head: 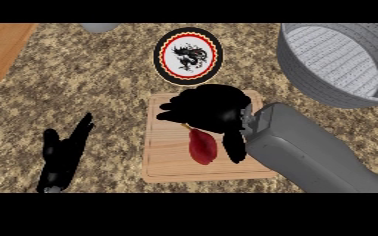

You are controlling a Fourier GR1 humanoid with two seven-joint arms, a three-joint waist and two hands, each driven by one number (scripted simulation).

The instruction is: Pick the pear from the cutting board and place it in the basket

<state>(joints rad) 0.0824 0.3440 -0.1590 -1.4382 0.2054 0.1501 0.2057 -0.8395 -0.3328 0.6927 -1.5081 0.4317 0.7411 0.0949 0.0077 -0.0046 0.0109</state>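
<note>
The step in hand looks like the grasp: the right robot hand (210,109) hovers over the cutting board (166,155), fingers spread and released, thumb beside the pear (203,146); nothing is held yet. The pear lies on the board, long axis roughly up the view, stem toward the plate (188,55). Next, I judge, the hand must lower and close round it, then carry it to the basket (332,65) at upper right; the left robot hand (65,152) rests open on the bench (88,80).

counter (96,85): speckled brown-beige stone top, fills most of view | plate (188,56): round, black rim, red-and-yellow ring, white centre with dark dragon-like figure, lies flat on counter toward far side | grey object (100,27): cut off at top edge, kind unclear | wooden strip (13,42): orange-brown, far left edge
</note>
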